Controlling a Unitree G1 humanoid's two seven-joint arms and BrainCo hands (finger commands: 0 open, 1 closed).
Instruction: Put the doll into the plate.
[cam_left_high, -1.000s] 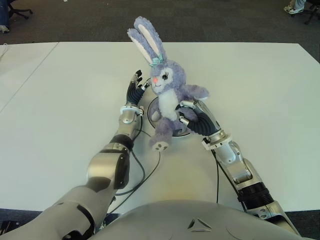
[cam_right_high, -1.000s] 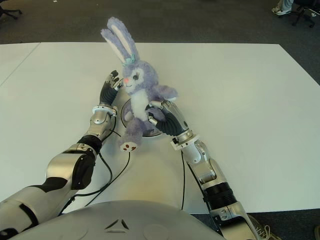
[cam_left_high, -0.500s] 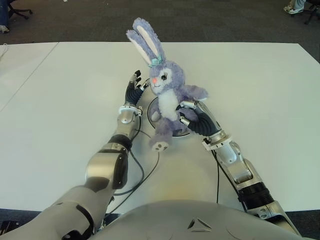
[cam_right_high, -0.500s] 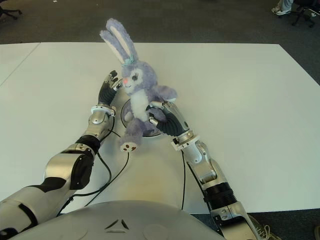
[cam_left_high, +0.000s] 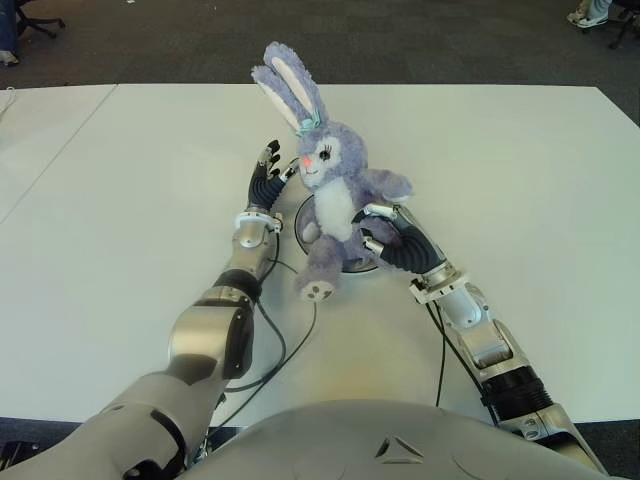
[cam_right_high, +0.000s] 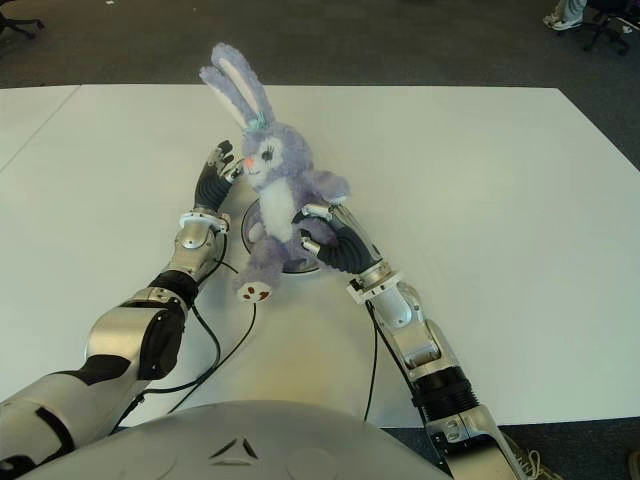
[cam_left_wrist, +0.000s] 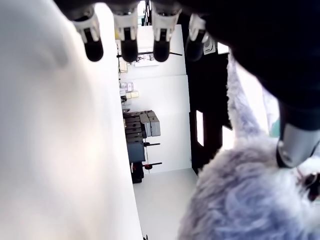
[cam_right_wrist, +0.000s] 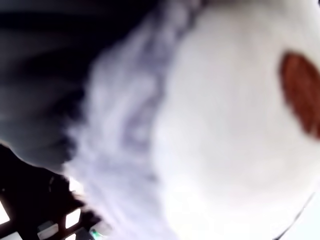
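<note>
White table (cam_left_high: 520, 150) against dark carpet (cam_left_high: 420, 40), doll (cam_left_high: 335, 195) on plate (cam_left_high: 365, 263).

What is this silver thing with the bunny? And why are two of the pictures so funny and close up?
It is a robot shaped a bit like a person, with two arms and hands with fingers. Two pictures come from cameras in its head, looking down at a white table, so you see its own arms reaching out. The other two come from small cameras on its wrists, so close that the bunny is mostly fur.

On the table is a round plate. The purple bunny doll sits upright over it, one foot sticking out past the rim toward the robot. The right hand has its fingers curled around the bunny's body. The left hand is on the bunny's other side, fingers spread straight, next to its head and holding nothing.
</note>
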